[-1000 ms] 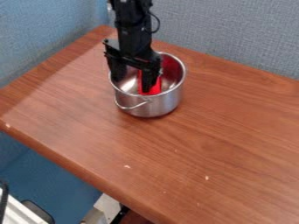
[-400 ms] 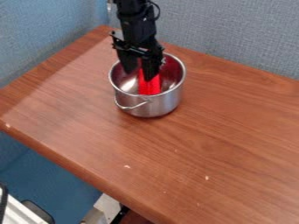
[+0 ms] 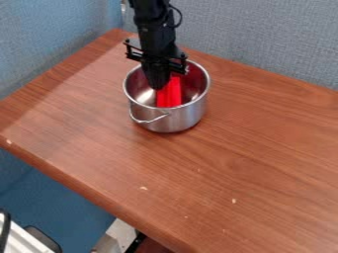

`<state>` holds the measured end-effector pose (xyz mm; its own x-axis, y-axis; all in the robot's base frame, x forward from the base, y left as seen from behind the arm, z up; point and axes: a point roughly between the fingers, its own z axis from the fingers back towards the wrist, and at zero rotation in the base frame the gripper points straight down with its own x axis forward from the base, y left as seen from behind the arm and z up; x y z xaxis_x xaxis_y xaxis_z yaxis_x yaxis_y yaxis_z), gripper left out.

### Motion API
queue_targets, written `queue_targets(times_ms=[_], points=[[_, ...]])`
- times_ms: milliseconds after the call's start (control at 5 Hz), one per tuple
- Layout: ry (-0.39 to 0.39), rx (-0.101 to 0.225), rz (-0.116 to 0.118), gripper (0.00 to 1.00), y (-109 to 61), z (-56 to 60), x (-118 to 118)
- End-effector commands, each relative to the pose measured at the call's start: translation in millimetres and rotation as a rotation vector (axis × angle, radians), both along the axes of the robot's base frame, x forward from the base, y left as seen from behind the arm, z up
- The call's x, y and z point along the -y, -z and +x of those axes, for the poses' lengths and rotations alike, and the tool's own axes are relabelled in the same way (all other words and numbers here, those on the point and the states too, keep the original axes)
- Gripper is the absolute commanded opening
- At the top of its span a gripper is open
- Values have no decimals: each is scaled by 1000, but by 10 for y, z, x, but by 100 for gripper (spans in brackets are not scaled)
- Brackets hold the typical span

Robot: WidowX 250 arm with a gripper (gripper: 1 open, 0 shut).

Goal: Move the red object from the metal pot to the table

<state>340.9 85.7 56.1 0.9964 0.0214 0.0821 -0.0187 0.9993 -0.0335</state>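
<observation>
Looking down from the single camera view: the table [image 3: 199, 183] fills most of the frame, brown wood with visible grain and a glossy sheen, one corner pointing to 9 o'clock and its near edge running off toward 5 o'clock. The metal pot [image 3: 183, 119] stands upright on the tabletop, toward 12 o'clock from the table's centre and near the far edge. Its thin wire handle [image 3: 150, 118] lies against the outer wall on the pot's 7 o'clock side. The arm comes in from 12 o'clock and points straight down into the pot's mouth. The gripper [image 3: 162, 79] sits inside the rim, its dark fingers pressed together beside the upper end of the red object [image 3: 171, 96]; no gap shows between them. The red object is inside the pot, standing steeply with its lower end slanting toward 5 o'clock, near the middle of the opening. Whether that lower end rests on the pot's floor cannot be told from this angle. A red glow shows on the pot's inner wall at about 2 o'clock. A blue-grey wall [image 3: 271, 40] stands behind the table from 10 to 2 o'clock.
</observation>
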Motion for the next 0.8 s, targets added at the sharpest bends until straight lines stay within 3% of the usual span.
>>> queue_targets(times_ms=[0, 400, 600], points=[[69, 45, 37, 0, -236, 132, -50], [128, 24, 36, 0, -487, 170, -256], [51, 9, 44, 0, -494, 216, -316]])
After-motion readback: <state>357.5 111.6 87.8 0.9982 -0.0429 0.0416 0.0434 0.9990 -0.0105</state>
